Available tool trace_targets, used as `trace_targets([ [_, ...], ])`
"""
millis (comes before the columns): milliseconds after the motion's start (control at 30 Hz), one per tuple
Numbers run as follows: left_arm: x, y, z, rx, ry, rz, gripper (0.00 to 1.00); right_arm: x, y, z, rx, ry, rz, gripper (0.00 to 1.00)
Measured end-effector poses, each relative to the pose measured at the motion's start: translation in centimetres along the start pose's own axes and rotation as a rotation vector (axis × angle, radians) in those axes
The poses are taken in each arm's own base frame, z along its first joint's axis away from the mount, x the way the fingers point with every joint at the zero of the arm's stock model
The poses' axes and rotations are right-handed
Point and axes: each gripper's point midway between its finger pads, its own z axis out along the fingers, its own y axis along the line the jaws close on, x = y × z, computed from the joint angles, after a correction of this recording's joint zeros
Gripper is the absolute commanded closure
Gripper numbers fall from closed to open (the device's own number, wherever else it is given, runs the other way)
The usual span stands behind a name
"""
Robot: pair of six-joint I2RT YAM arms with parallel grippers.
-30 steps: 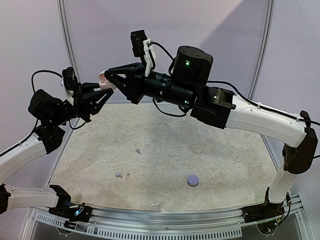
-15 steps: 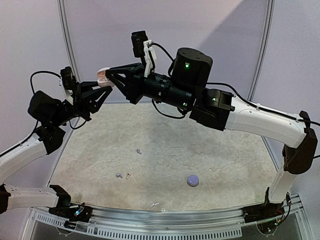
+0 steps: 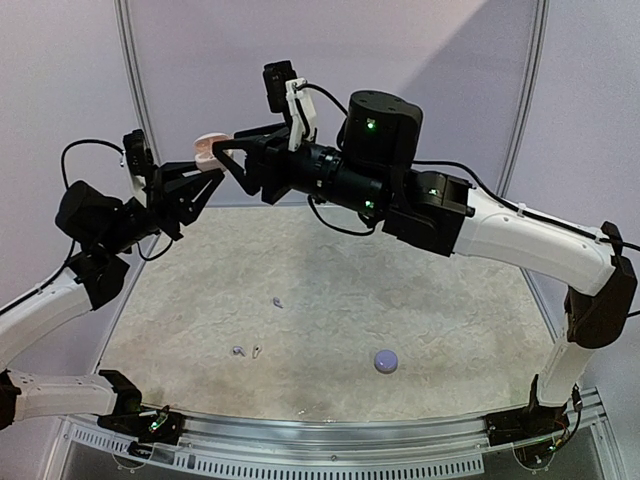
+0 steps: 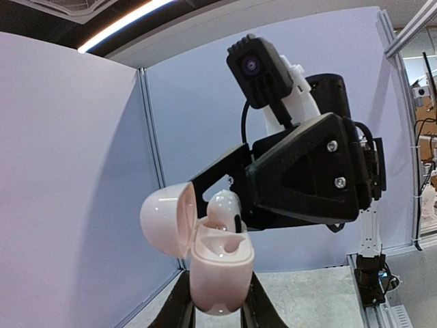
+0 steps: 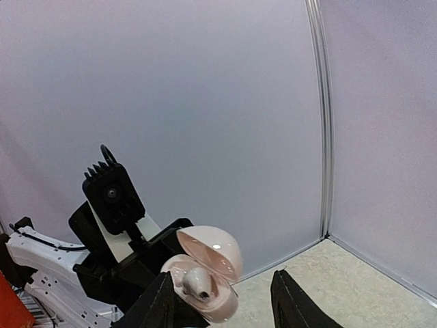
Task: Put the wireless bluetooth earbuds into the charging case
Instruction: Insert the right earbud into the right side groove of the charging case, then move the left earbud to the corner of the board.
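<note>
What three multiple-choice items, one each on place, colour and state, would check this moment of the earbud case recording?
1. Where is the case?
A. set down flat
B. held up by the left gripper
C. inside a box

2. What colour is the case?
A. black
B. pale pink
C. green

3. How is the lid?
A. open
B. shut
C. taken off

Answers:
1 B: the gripper's fingers clamp its lower half in mid-air.
2 B: both wrist views show a glossy pale pink shell.
3 A: the lid is tipped back on its hinge, and an earbud shows inside.
</note>
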Motion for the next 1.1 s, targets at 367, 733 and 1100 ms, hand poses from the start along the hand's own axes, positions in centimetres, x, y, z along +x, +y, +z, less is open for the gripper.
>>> trace_targets([
  [367,-0.4,1.0,-0.9,-0.090,0.003,-0.023,1.00,-4.4,-0.8,-2.8,0.045,-0.040,-0.022,0.24],
  [733,3.5,7.8,-4.7,-0.411,0.201,-0.076,1.00,0.2,-6.6,-2.6,0.157,0.196,0.082,0.16],
  [1100,4.1,7.7,-8.9,-0.486,0.254,-0.070,1.00,12.4,-6.3,-2.1,0.099,0.561,0.139,0.21],
])
